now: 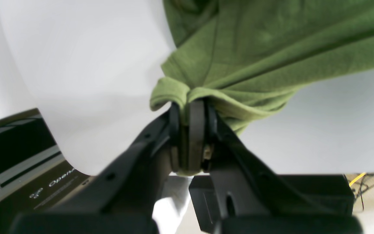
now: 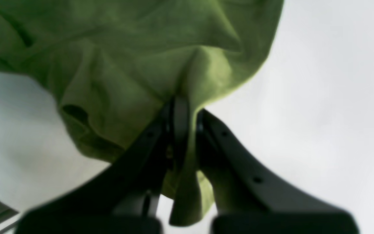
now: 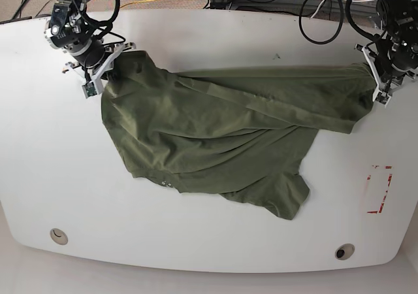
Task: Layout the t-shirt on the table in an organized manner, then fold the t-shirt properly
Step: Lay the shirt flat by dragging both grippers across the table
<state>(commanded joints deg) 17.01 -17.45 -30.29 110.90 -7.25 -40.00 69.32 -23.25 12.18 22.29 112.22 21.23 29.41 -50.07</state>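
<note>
Both pincers (image 1: 193, 107) (image 2: 187, 110) on t-shirt (image 3: 215, 130) edges

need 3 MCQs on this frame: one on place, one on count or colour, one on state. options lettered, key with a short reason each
1. Where is the red tape rectangle in the base view?
A. far left edge
B. right side, clear of the t-shirt
C. under the t-shirt

2. How many round grommet holes show in the table?
A. none
B. two
C. four

3. What state is the t-shirt in?
A. neatly folded
B. hanging wholly off the table
C. stretched between both end effectors, wrinkled

Key:
1 B, the tape lies on bare white surface.
2 B, one near each front corner.
3 C, the left end effector and the right end effector each pinch cloth.
</note>
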